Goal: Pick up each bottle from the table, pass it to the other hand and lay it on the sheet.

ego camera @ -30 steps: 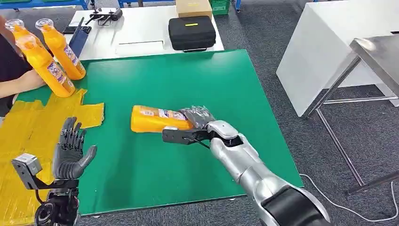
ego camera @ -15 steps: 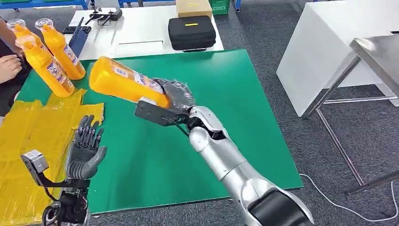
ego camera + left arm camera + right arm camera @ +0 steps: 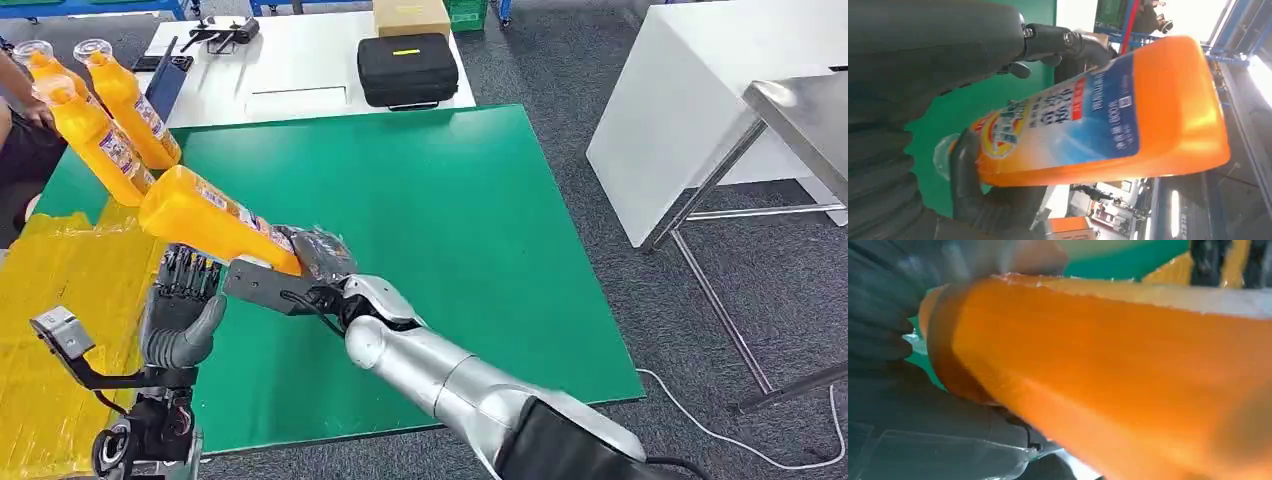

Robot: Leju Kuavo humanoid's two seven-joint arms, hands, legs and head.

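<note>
From the head view, the right hand (image 3: 318, 254) grips an orange bottle (image 3: 205, 218) by its cap end, holding it tilted above the green table (image 3: 430, 220), base toward the yellow sheet (image 3: 60, 290) at left; the left hand (image 3: 180, 305) waits beneath, fingers spread and empty. Three more orange bottles (image 3: 105, 125) stand far left. The left wrist view shows the held bottle's blue label (image 3: 1088, 120).

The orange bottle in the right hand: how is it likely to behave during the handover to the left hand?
The orange bottle looks rigid: it holds its shape though the right hand grips only its neck end. Its long body juts out unsupported, so it may lever downward if the grip loosens. The glossy plastic and label look smooth, so the open left hand probably needs a firm wrap.
</note>
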